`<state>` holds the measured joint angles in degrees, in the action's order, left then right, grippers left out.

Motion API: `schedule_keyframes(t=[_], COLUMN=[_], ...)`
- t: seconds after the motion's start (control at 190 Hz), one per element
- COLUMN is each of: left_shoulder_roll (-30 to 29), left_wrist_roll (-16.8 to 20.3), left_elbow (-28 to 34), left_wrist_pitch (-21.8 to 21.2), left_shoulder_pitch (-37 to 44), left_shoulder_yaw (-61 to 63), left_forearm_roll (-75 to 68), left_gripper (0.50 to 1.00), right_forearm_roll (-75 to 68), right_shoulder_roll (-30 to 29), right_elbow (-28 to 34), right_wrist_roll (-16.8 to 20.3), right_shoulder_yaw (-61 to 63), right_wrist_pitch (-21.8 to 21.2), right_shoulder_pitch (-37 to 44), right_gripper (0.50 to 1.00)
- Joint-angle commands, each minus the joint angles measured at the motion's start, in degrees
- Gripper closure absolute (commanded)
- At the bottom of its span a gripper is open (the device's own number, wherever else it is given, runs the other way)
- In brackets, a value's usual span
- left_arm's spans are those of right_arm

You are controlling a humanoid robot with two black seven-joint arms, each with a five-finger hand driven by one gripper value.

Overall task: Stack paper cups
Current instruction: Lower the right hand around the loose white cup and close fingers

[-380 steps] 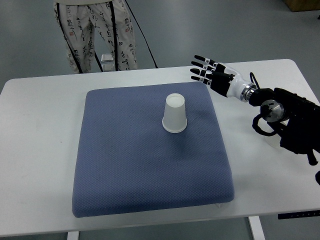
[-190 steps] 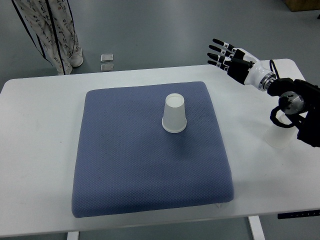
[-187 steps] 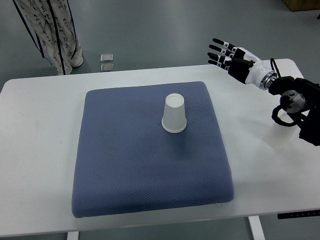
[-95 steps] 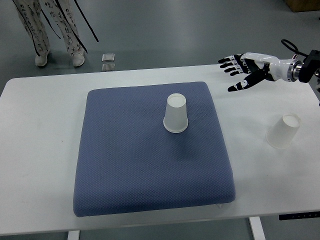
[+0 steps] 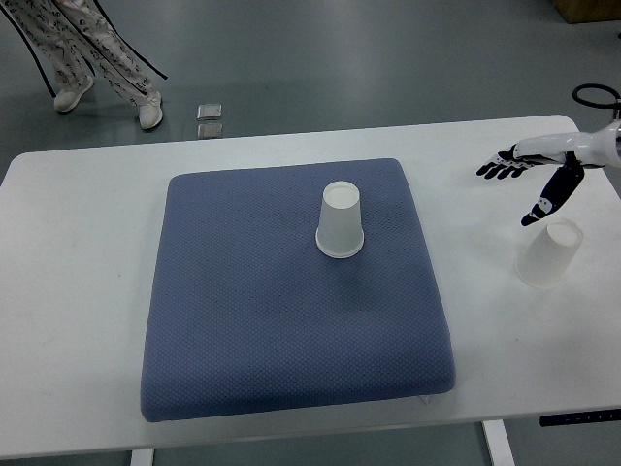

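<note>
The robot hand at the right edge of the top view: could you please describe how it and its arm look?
The right robot hand has a white back and mostly black fingers with small white patches at the joints, so the slim fingers look banded. A white forearm section runs off the right edge, and a black cable loops above it near the corner. No left arm shows in this view.

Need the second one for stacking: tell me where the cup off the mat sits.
The cup off the mat stands upside down on the white table, right of the blue mat, just below the right hand.
</note>
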<state>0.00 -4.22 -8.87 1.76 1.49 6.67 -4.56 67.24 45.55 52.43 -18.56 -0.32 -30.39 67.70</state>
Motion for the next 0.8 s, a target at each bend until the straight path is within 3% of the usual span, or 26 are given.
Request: schedule_keyframes(t=[0.0, 0.221, 0.668, 0.716, 0.795], left_shoulder_roll=[0.0, 0.0, 0.0, 0.0, 0.0], left_wrist_roll=[0.0, 0.0, 0.0, 0.0, 0.0], left_elbow=[0.0, 0.0, 0.0, 0.0, 0.0], left_wrist_pitch=[0.0, 0.0, 0.0, 0.0, 0.0], left_shoulder_pitch=[0.0, 0.0, 0.0, 0.0, 0.0], left_shoulder_yaw=[0.0, 0.0, 0.0, 0.0, 0.0], left_forearm_roll=[0.0, 0.0, 0.0, 0.0, 0.0], left_gripper=[0.500, 0.500, 0.500, 0.500, 0.500], right_forearm_roll=[2.6, 3.4, 3.9, 3.9, 4.4], right_shoulder_roll=[1.0, 2.5, 1.6, 1.6, 1.6], right_elbow=[0.7, 1.3, 0.4, 0.1, -0.6], right_wrist_roll=[-0.1, -1.8, -2.5, -2.4, -2.4], right_shoulder_yaw=[-2.3, -9.0, -15.2, -15.3, -16.3], right_wrist_pitch=[1.6, 6.5, 20.5, 21.1, 22.0], right_shoulder_pitch=[-0.1, -0.3, -4.2, -4.4, -4.6], right_gripper=[0.585, 0.585, 0.593, 0.613, 0.707])
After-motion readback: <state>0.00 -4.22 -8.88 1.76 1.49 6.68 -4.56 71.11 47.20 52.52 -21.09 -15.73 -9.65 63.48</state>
